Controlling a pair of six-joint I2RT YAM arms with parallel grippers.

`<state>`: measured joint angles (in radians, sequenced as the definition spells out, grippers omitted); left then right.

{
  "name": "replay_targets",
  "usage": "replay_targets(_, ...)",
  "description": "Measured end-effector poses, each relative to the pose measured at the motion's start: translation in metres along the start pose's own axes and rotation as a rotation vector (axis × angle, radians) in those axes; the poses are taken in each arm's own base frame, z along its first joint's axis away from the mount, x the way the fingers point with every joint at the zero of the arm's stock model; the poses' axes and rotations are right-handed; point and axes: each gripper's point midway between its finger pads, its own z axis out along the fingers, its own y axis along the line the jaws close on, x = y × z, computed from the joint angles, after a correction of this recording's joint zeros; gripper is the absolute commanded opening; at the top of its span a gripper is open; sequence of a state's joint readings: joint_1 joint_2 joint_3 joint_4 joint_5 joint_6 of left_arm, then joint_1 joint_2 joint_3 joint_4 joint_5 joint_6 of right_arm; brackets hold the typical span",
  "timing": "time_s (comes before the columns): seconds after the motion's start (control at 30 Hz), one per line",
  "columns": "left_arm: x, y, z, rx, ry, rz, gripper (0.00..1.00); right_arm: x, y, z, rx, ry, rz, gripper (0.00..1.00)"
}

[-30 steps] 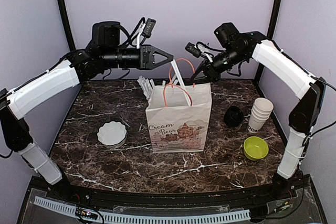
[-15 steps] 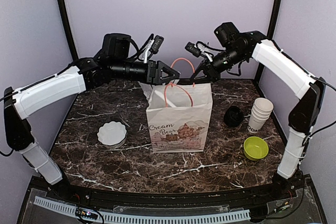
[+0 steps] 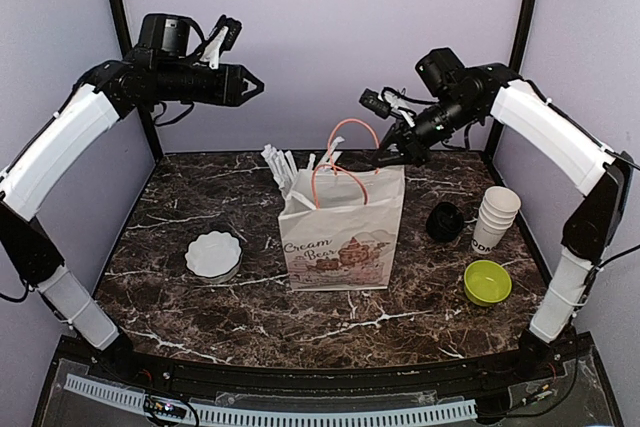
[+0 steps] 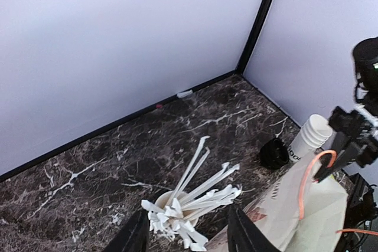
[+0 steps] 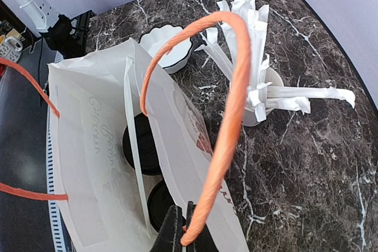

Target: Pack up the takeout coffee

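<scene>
The white paper bag (image 3: 340,232) stands mid-table, with its mouth open. In the right wrist view two black-lidded coffee cups (image 5: 142,146) (image 5: 162,205) sit on its floor, with a wrapped straw (image 5: 134,146) leaning beside them. My right gripper (image 3: 385,157) is shut on the bag's orange rear handle (image 5: 227,116), and its fingertips (image 5: 180,228) pinch the cord. My left gripper (image 3: 250,87) is open and empty, raised high at the back left. In its own view (image 4: 188,240) it looks down on the white cup of wrapped straws (image 4: 177,205).
The straw cup (image 3: 283,172) stands just behind the bag's left corner. A stack of lidless white cups (image 3: 495,217), a black lid (image 3: 444,220) and a green bowl (image 3: 487,282) are on the right. A white fluted dish (image 3: 214,254) sits on the left.
My left gripper held a wrapped straw over the bag, dipped to the bag's mouth, then rose up and left, now empty. The straw is now in the bag. The right gripper kept hold of the handle.
</scene>
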<state>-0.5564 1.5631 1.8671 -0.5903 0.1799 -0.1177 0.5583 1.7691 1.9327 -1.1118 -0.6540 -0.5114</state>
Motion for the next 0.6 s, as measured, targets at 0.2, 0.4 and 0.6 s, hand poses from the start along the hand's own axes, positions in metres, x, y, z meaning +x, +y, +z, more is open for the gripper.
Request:
replay_targets(0.2, 0.044, 0.027, 0.064, -0.015, 0.179, -0.004, 0.46, 0.006, 0.012, -0.010, 0.002, 0.008, -0.025, 0.02)
replay_targets(0.4, 0.091, 0.030, 0.111, 0.063, 0.339, -0.021, 0.37, 0.011, 0.014, -0.009, -0.005, 0.025, -0.022, 0.02)
replay_targets(0.6, 0.093, 0.026, 0.121, 0.117, 0.359, -0.006, 0.32, 0.012, 0.014, -0.009, -0.008, 0.027, -0.031, 0.02)
